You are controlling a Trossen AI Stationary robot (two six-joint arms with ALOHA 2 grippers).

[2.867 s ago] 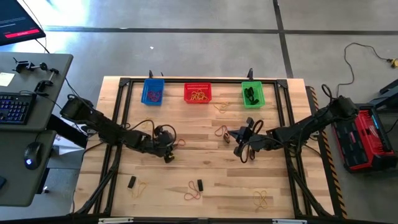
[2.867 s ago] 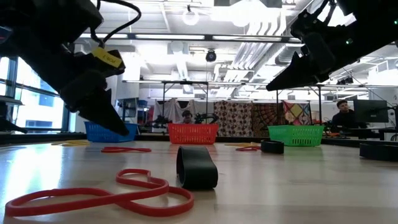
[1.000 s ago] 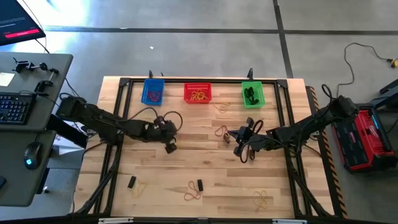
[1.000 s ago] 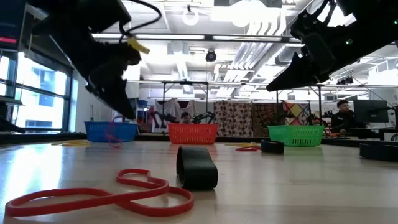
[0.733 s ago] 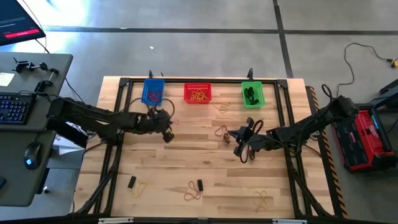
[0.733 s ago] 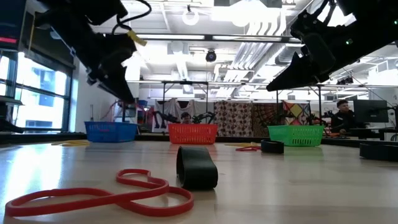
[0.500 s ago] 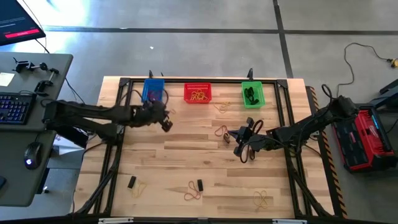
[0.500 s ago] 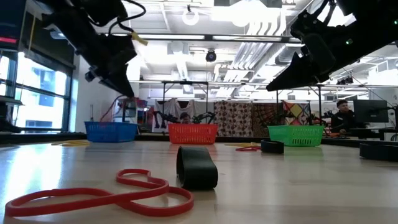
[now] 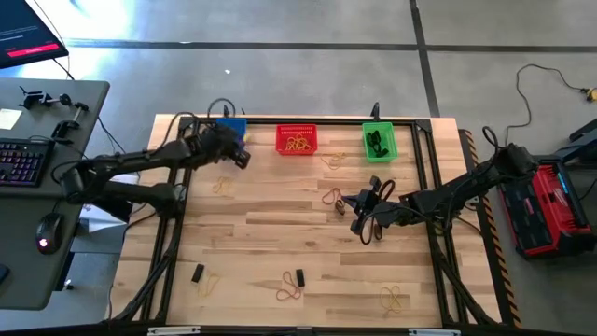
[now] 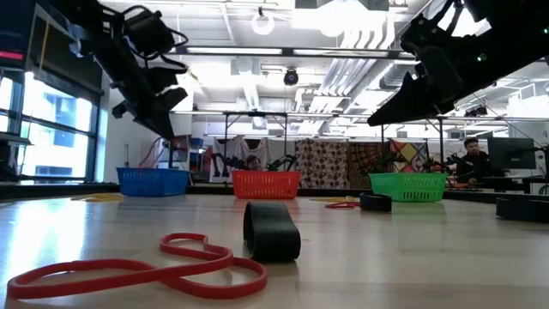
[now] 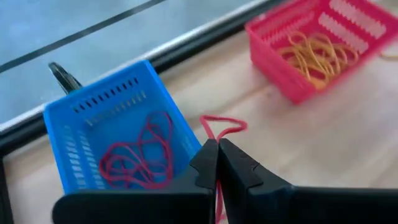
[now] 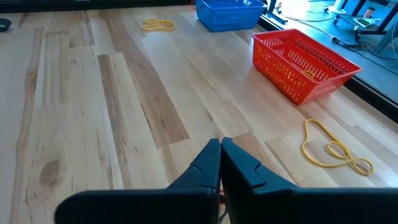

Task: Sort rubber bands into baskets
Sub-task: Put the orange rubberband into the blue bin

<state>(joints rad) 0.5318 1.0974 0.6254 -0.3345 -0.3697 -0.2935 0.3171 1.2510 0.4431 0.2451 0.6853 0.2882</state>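
My left gripper (image 11: 217, 163) is shut on a thin red rubber band (image 11: 222, 126). It hovers beside the blue basket (image 9: 230, 132) at the far left of the table and shows high above the tabletop in the low view (image 10: 159, 118). That basket (image 11: 112, 146) holds red bands. The red basket (image 9: 297, 139) holds yellow bands, and the green basket (image 9: 378, 140) holds dark ones. My right gripper (image 12: 219, 149) is shut with nothing in it and waits over the table's middle right (image 9: 361, 220). My left gripper pinches the red band between its two fingers (image 11: 202, 165). One strand (image 11: 218, 194) runs back between them, and the loop (image 11: 231, 122) sticks out past the fingertips. The fingers slant down toward the far edge. The band is lifted off the wood, next to the blue basket's near corner.
Loose bands lie about: red (image 9: 331, 196) and yellow (image 9: 332, 161) near the middle, tan (image 9: 222, 187) at the left, and more along the near edge (image 9: 289, 291) (image 9: 392, 299). Short dark bands (image 9: 299, 277) (image 9: 197, 273) lie near the front. A black frame (image 9: 308, 119) borders the table.
My left gripper has swung toward the table's far left corner and risen, having shut on the red band. It has gone from the middle left of the table up to the blue basket. The band has travelled with it, clear of the table.
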